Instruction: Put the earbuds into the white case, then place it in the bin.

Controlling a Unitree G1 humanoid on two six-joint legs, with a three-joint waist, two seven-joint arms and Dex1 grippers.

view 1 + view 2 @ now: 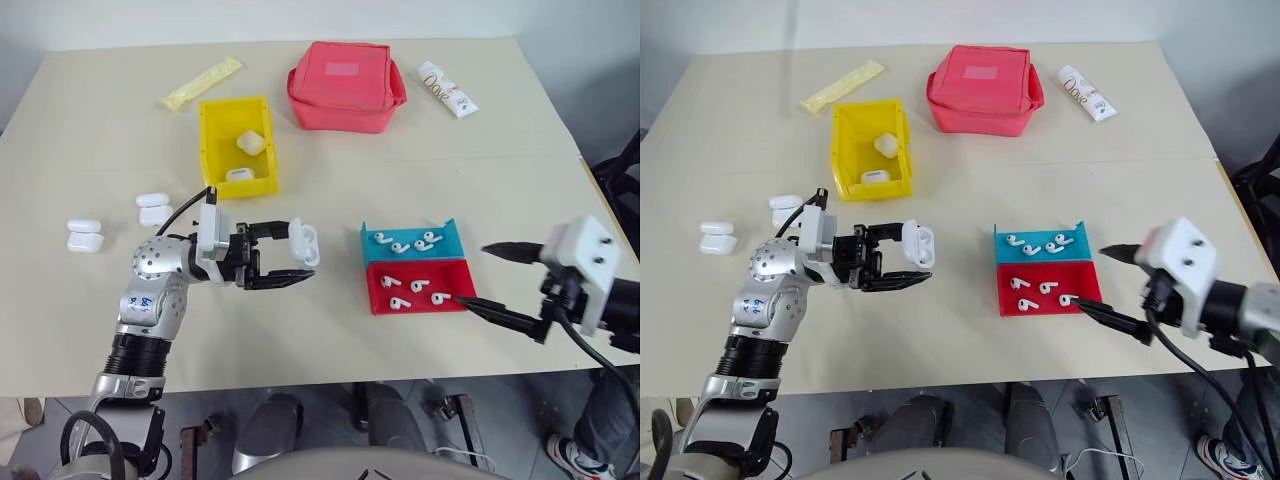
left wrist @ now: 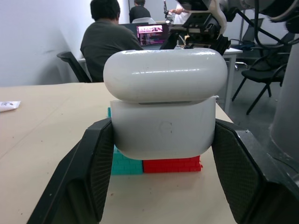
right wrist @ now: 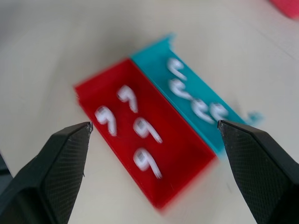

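Case held open at left; earbuds waiting in the trays at right.

Left gripper (image 1: 285,255) clamped on the white case (image 1: 303,243), lid up, above the table; glossy, likely slippery. Earbuds (image 1: 398,302) in the red tray (image 1: 420,305): tiny, light, best pinched by the stem. Right gripper (image 1: 480,275) spread wide beside it.

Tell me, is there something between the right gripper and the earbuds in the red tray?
Nothing visible. The right gripper hangs open just beside the red tray, and the earbuds lie uncovered in it.
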